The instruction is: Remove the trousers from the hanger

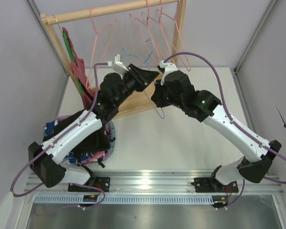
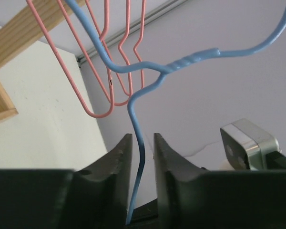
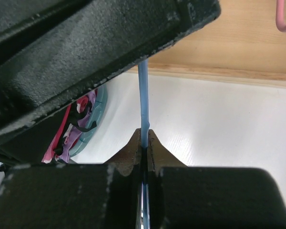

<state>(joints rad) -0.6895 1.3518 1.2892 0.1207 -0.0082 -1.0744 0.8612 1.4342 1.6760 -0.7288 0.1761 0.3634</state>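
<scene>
Light-blue wire hanger (image 2: pixel 190 60) held up between two robot arms. Right jaws clamp its wire; left jaws stand apart around it.

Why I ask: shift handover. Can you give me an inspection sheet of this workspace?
Surface: white table.
Job's things: hanger carries no cloth; trousers seemingly the black cloth by the basket.
Clutter: basket of mixed cloths.
Hands: left hand open astride the hanger wire; right hand shut on it.
Cables: purple cables, one per side.
Surroundings: wooden rack, pink hangers, dark red garment.
</scene>
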